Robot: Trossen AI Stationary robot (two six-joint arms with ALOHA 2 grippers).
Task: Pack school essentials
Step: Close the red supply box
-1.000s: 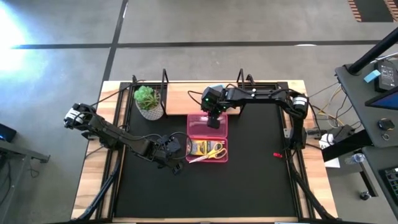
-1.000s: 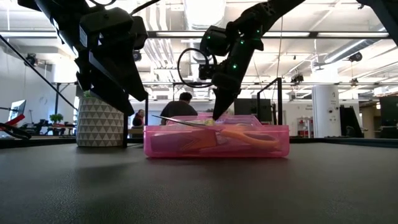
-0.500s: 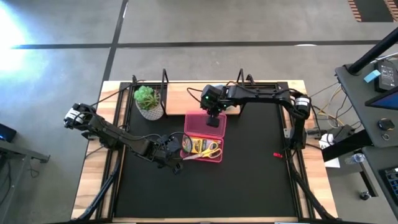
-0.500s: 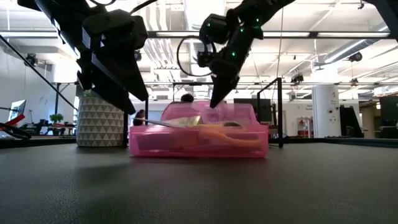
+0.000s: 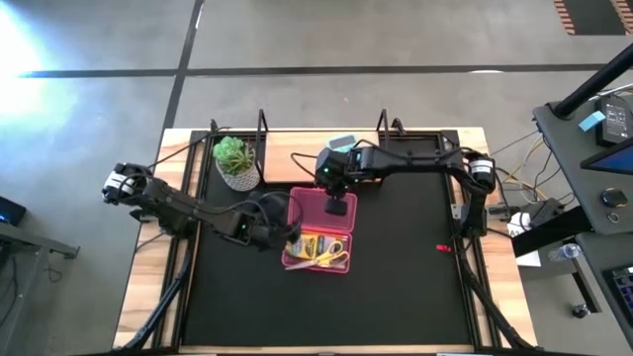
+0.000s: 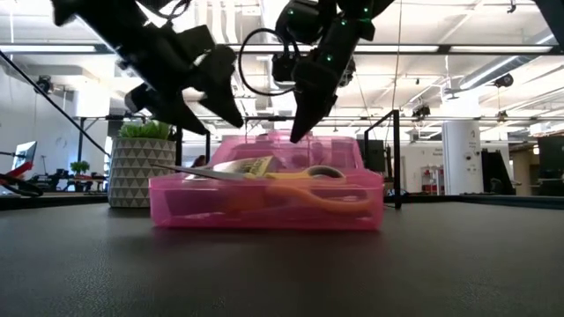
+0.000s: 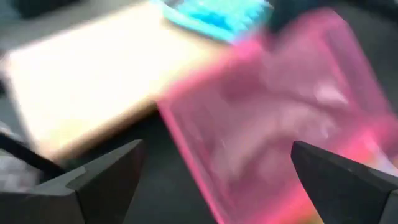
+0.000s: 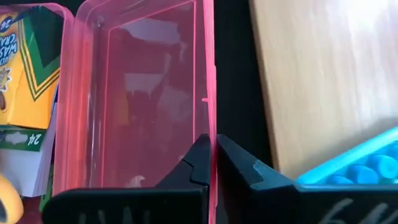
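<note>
A pink clear plastic box (image 5: 316, 242) stands on the black mat with its hinged lid (image 5: 334, 205) open toward the far side. In it lie yellow-handled scissors (image 6: 308, 183) and a yellow-green crayon box (image 8: 22, 68). My right gripper (image 5: 338, 203) is shut on the lid's far rim. My left gripper (image 5: 281, 231) is open and tilted at the box's left side, its fingers wide apart in the left wrist view (image 7: 217, 149). The pencils, pen and green block do not show. My right gripper pinches the lid's free far rim (image 8: 209, 127) between its two fingers, near the rim's middle. The fingers slant down from the far side and lie across the rim. The lid is raised behind the box (image 6: 295, 150), whose bottom rests on the mat. Whether my left gripper touches the box, I cannot tell.
A potted green plant (image 5: 234, 158) stands at the far left of the mat. A light-blue calculator (image 5: 341, 143) lies on the wooden board (image 5: 297, 166) behind the box. A small red thing (image 5: 441, 246) lies on the mat to the right.
The pink box has slid toward the table's left and near edges and turned a little, with my right gripper moving along on the lid. The lid's far edge has come up. My left gripper has tipped over and closed in on the box's left side.
</note>
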